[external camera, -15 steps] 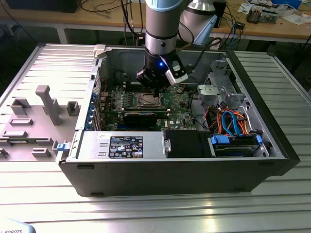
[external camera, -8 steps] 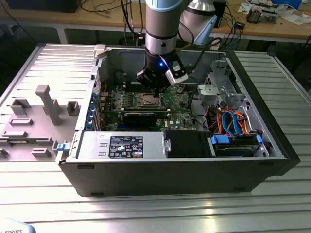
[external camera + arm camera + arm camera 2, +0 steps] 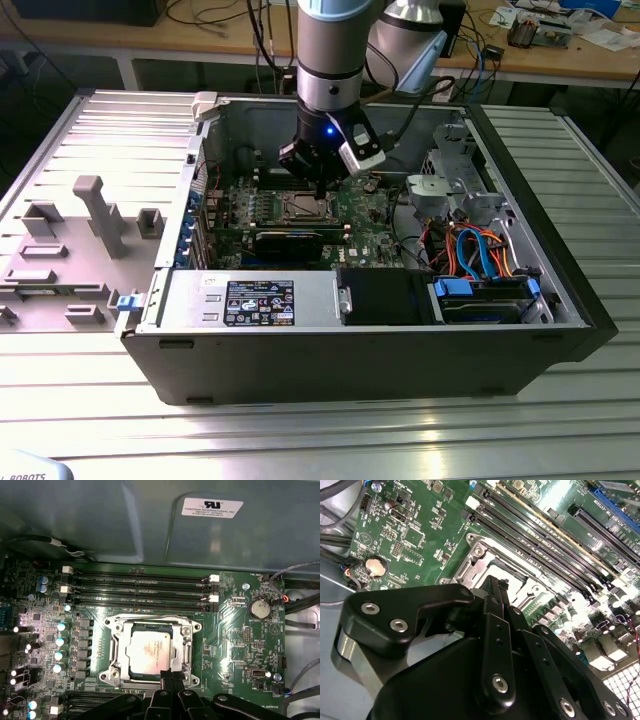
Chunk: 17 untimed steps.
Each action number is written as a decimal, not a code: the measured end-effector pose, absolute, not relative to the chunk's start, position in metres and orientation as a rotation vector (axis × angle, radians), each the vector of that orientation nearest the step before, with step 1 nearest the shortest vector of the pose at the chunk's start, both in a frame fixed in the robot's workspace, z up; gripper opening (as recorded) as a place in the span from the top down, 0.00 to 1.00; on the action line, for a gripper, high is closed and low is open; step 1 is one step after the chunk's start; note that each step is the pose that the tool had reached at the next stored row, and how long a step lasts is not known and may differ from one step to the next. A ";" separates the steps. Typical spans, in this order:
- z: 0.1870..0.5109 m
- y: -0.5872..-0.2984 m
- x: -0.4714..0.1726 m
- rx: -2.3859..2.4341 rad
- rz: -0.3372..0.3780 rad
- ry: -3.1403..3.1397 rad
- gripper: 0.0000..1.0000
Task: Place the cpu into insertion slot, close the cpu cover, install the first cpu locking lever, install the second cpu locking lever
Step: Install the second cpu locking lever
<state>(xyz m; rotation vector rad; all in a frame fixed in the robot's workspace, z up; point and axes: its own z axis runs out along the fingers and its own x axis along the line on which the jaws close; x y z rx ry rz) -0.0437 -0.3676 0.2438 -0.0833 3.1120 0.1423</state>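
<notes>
Grey cylindrical robot arm (image 3: 335, 50) with pale blue band, blue light, and black metal gripper (image 3: 495, 625) linkages fastened by silver screws.

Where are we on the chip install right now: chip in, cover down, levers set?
The chip sits in its socket, and the cover appears to lie flat around it. The gripper is at the socket's edge, holding nothing that I can see. Whether either lever is latched cannot be told.

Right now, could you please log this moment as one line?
cpu seated in socket | cpu cover closed | gripper at socket edge
</notes>
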 end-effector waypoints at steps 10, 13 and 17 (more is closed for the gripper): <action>0.244 -0.381 -0.049 -0.083 0.142 3.112 0.89; 0.243 -0.381 -0.049 -0.083 0.142 3.112 0.89; 0.243 -0.381 -0.049 -0.083 0.142 3.112 0.89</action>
